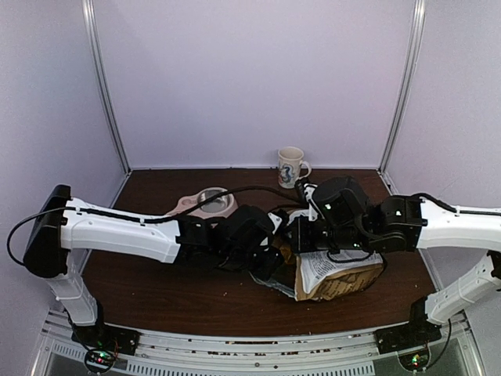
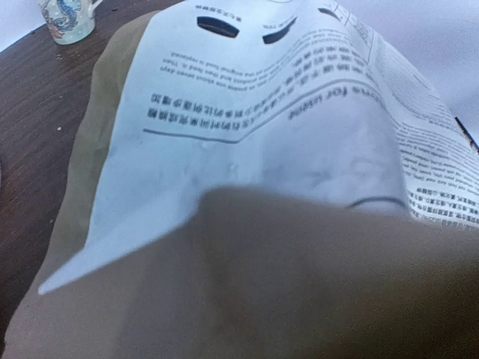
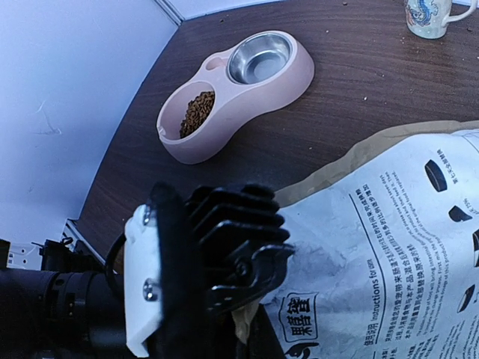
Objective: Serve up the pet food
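You have one heap of small reddish-brown kibble pellets [image 3: 197, 114], lying in the bare well of the single pink plastic double bowl [image 3: 288, 75] on the dark wooden table [image 3: 352, 112], well apart from both hands. Your left hand [image 3: 253, 295] pinches the edge of the one tan-and-white printed bag [image 3: 389, 247]. Your right hand [image 1: 304, 233] is closed beside it, and one patterned ceramic mug [image 3: 428, 16] stands behind.

1. From above, the left gripper [image 1: 264, 262] and right gripper [image 1: 307, 233] crowd together over the bag [image 1: 337, 274]. Their fingertips are hidden, and so is the bag's upper end.
2. The left arm covers one end of the pink bowl [image 1: 205, 204], so the pet food [image 3: 197, 112] shows only from the right wrist.
3. In the left wrist view, the bag's nearest part is a tan blur. The mug [image 2: 67, 19] is cut by the top edge.
4. In the right wrist view, the bag runs off the right and bottom edges, and its small print is unreadable.
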